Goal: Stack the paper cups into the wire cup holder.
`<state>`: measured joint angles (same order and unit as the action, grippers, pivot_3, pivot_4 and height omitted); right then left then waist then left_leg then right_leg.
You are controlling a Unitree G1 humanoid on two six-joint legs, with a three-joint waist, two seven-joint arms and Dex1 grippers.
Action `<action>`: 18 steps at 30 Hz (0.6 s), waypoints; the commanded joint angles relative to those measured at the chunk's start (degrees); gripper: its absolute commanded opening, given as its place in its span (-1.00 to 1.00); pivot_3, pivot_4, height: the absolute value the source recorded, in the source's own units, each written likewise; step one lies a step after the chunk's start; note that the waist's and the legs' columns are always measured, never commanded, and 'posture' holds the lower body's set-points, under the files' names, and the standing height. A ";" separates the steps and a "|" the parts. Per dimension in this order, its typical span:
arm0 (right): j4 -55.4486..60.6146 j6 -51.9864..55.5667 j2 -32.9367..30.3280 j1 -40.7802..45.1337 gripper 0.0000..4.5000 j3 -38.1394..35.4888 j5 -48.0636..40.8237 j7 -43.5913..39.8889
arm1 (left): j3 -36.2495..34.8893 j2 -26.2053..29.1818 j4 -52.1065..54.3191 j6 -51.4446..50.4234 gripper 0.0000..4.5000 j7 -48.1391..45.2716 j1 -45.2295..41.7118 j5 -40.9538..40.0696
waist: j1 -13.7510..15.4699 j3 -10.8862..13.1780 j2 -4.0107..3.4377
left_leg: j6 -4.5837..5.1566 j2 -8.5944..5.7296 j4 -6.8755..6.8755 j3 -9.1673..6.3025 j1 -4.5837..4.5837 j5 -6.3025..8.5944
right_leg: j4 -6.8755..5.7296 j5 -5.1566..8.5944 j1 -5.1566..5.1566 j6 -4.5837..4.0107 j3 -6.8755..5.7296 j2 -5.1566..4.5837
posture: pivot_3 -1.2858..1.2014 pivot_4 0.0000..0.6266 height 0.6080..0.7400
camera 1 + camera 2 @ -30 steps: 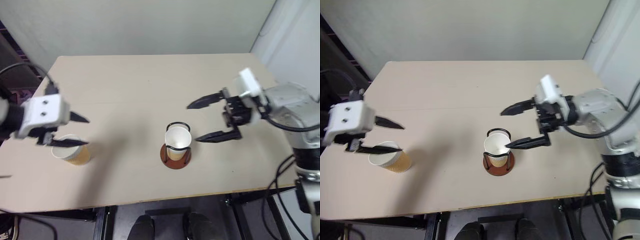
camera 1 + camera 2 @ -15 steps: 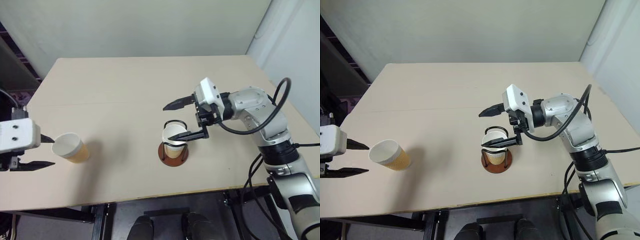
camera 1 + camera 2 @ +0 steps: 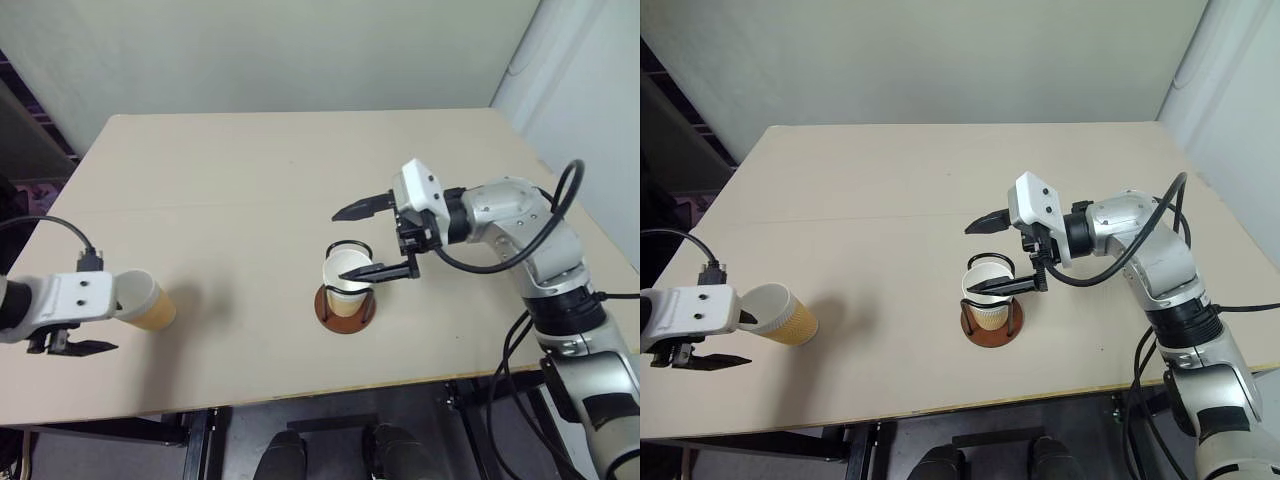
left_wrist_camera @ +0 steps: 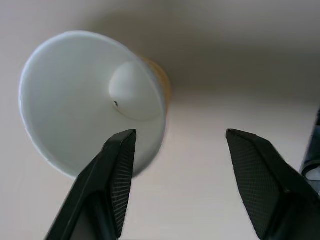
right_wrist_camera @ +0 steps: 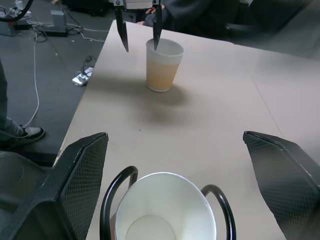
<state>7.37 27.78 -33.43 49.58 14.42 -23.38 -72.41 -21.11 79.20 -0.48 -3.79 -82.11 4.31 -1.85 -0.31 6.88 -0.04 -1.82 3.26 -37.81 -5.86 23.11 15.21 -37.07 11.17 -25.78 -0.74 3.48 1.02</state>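
While head views hide it, the left hand (image 4: 177, 150) gapes, one finger (image 4: 117, 165) inside the cup (image 4: 90, 100).

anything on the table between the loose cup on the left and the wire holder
Nothing visible: bare table lies between the loose paper cup and the wire cup holder. The right tool hovers open over the holder's top, though.

Even, soft overhead light keeps the pale bench (image 3: 250, 180) bright, without glare. A loose paper cup (image 3: 780, 315) throws a faint, diffuse shadow to its right, and the wire cup holder (image 3: 346, 300) barely any. In the left wrist view the black fingers (image 4: 112, 175) look soft and slightly blurred. The far floor in the right wrist view is dim.
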 commanded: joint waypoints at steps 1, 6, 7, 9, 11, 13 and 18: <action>2.30 0.37 -1.31 -0.07 1.00 -2.34 -0.42 0.80 | 0.72 1.38 -0.19 0.62 -0.21 -0.25 -1.56 -0.50 | 0.00 0.00 0.00 | -0.02 0.00 0.00 0.00 0.00 0.01 | 0.01 0.00 0.00 0.00 0.00 0.00 | 0.03 -0.52 1.00; 2.90 0.80 -1.95 -0.65 1.00 -2.48 -0.70 0.95 | 1.23 1.44 0.54 -0.14 -0.99 -0.72 -2.97 -1.88 | -0.01 0.00 0.01 | -0.11 0.02 -0.01 0.00 0.00 0.06 | 0.01 0.00 -0.02 0.00 0.00 0.03 | 0.03 -0.52 1.00; 2.98 0.93 -2.08 -0.77 1.00 -2.51 -0.82 0.84 | 0.59 1.43 1.32 -0.64 -0.99 -1.67 -3.01 -2.98 | -0.01 0.00 0.01 | -0.11 0.02 -0.01 0.00 0.00 0.06 | 0.01 0.00 -0.03 0.00 0.00 0.03 | 0.03 -0.52 1.00; 3.31 1.40 -2.31 -0.93 1.00 -2.64 -1.38 0.41 | -0.57 1.47 2.65 -1.54 -0.99 -3.50 -2.88 -4.97 | -0.01 0.00 0.01 | -0.12 0.03 -0.01 0.00 0.01 0.07 | 0.01 0.00 -0.03 0.00 0.00 0.04 | 0.03 -0.52 1.00; 4.19 2.42 -2.74 -1.06 1.00 -3.23 -2.76 -0.35 | -1.74 1.47 4.49 -2.62 -0.99 -5.78 -3.34 -8.02 | -0.01 0.00 0.01 | -0.13 0.03 -0.01 0.01 0.02 0.07 | 0.03 0.00 -0.03 0.00 0.00 0.04 | 0.03 -0.52 1.00; 4.96 3.12 -3.97 -1.56 1.00 -4.44 -4.10 -1.27 | -2.18 1.47 6.89 -4.32 -0.99 -7.28 -5.91 -12.44 | 0.08 0.00 0.01 | -0.14 0.03 -0.03 0.02 0.04 0.08 | 0.03 0.01 -0.03 0.00 0.00 0.04 | 0.03 -0.52 1.00; 3.17 2.67 -12.85 -4.60 1.00 -10.55 -4.75 -4.57 | 5.12 -0.48 11.22 -7.58 -0.99 -7.49 -22.94 -22.64 | 0.93 0.00 0.02 | -0.25 0.02 -0.16 0.04 0.05 0.09 | 0.06 0.01 0.08 -0.01 0.00 0.03 | 0.03 -0.52 1.00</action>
<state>11.05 30.92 -42.86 45.31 9.04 -27.51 -75.55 -16.96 78.88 7.82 -10.31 -89.27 -13.24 -19.61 0.61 6.88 -0.02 -2.13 3.23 -38.03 -5.86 23.21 15.27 -37.00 11.17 -25.66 -0.74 3.45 1.01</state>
